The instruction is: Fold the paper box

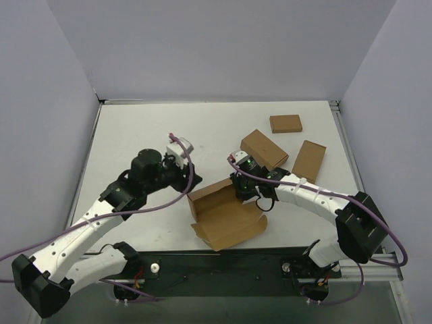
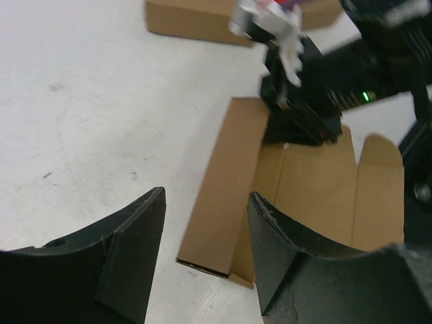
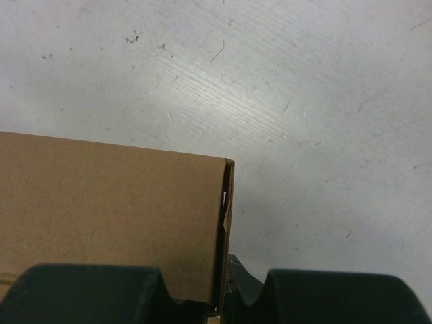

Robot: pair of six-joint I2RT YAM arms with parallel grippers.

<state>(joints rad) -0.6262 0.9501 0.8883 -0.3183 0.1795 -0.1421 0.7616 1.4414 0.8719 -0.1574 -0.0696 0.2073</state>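
Paper box sits on the bench at near centre, just in front of the arm bases and between the two grippers. It is part-folded and open at the top. The far wall stands up, a short side flap is raised at its left end, and the wide base panel lies flat toward the near edge. A rounded flap sticks out on the right side.

Right gripper is at the box's far edge, fingers clenched on the raised wall. The right wrist view shows the brown panel with its end edge running down into the narrow slot between the two dark fingers, bare bench beyond. The left wrist view shows the same gripper planted on top of the cardboard wall.

Left gripper hangs just left of the box, not touching it. Its fingers are released and spread with nothing between them. The box's long far wall shows through the gap.

Three small closed brown boxes lie on the far right of the bench, well apart from the paper box: one flat near the back, one angled just behind the right gripper, and one to the right of that.
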